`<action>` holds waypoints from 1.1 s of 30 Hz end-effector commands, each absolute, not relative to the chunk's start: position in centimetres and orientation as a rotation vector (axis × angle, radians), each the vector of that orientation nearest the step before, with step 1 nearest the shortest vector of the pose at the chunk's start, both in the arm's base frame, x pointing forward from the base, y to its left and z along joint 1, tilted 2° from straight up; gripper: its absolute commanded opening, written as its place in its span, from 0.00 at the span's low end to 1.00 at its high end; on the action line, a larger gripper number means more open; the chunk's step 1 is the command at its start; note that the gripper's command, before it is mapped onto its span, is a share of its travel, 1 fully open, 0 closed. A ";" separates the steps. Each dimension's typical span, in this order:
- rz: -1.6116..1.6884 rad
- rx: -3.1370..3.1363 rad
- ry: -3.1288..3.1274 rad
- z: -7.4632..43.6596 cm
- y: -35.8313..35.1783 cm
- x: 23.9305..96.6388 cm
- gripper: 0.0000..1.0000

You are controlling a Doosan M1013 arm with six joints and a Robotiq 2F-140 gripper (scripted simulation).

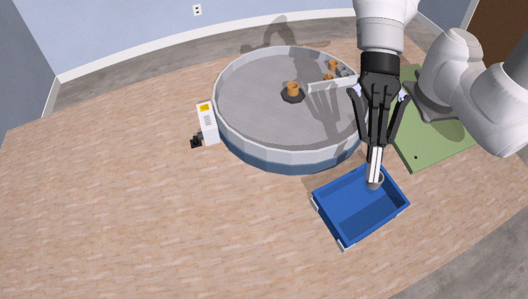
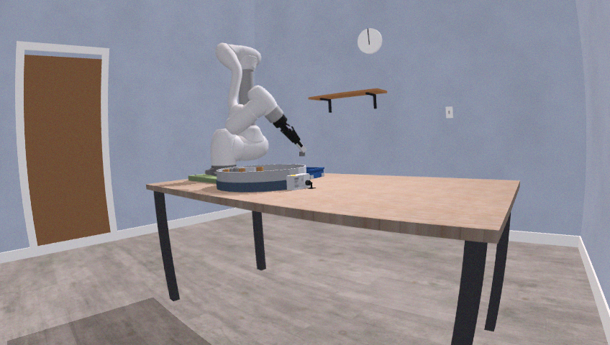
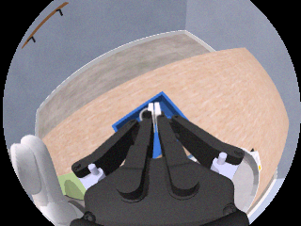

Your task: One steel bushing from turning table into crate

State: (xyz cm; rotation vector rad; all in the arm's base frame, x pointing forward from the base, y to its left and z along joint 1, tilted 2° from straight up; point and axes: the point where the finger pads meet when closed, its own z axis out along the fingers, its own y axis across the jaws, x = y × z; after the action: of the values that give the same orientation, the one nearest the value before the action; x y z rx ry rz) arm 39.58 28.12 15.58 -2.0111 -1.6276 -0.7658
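My gripper [image 1: 374,173] [image 2: 301,150] [image 3: 154,109] is shut on a grey steel bushing [image 1: 376,182] [image 2: 302,154], pinching its wall, and holds it in the air above the far corner of the blue crate [image 1: 325,220] [image 2: 316,170] [image 3: 135,117]. The crate stands on the table in front of the turning table [image 1: 251,111] [image 2: 257,179]. Two more steel bushings [image 1: 342,71] stand at the turning table's far right beside two brass ones [image 1: 332,65]. Another brass bushing [image 1: 292,88] stands on a black hub at its centre.
A white divider bar [image 1: 331,85] lies across the turning table near the bushings. A white control box [image 1: 207,122] [image 2: 297,181] sits at its left side. The arm's base stands on a green plate [image 1: 426,147] to the right of the crate.
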 end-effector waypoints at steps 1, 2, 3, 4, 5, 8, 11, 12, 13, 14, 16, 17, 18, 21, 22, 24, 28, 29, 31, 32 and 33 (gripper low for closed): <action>-0.766 -2.011 -1.627 15.6 28.1 39.6 0.00; -0.766 -2.011 -1.627 15.6 28.1 39.6 0.00; -0.766 -2.011 -1.627 15.6 28.1 39.6 0.00; -0.766 -2.011 -1.627 15.6 28.1 39.6 0.00; -0.766 -2.011 -1.627 15.6 28.1 39.6 0.00; -0.766 -2.011 -1.627 15.6 28.1 39.6 0.00; -0.766 -2.011 -1.627 15.4 28.1 39.6 0.00; -0.766 -2.011 -1.627 15.1 28.1 39.6 0.00; -0.766 -2.011 -1.627 14.8 28.1 39.6 0.00; -0.766 -2.011 -1.627 14.4 28.1 39.6 0.00; -0.766 -2.011 -1.627 13.3 28.2 39.6 0.00; -0.766 -2.011 -1.627 12.7 28.2 39.6 0.00; -0.766 -2.011 -1.627 12.1 28.2 39.6 0.00; -0.766 -2.011 -1.627 11.0 28.2 39.7 0.00; -0.766 -2.011 -1.627 11.0 28.2 39.7 0.00; -0.766 -2.011 -1.627 10.1 28.2 39.7 0.00; -0.766 -2.011 -1.627 9.5 28.2 39.7 0.00; -0.766 -2.011 -1.627 9.5 28.2 39.7 0.00; -0.766 -2.011 -1.627 9.5 28.2 39.7 0.00; -0.766 -2.011 -1.627 9.5 28.2 39.7 0.00; -0.766 -2.011 -1.627 9.5 28.2 39.7 0.00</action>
State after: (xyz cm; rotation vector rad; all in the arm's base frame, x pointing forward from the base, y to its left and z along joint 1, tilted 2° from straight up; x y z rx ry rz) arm 39.69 28.24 9.48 -2.0111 -1.6276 -0.7657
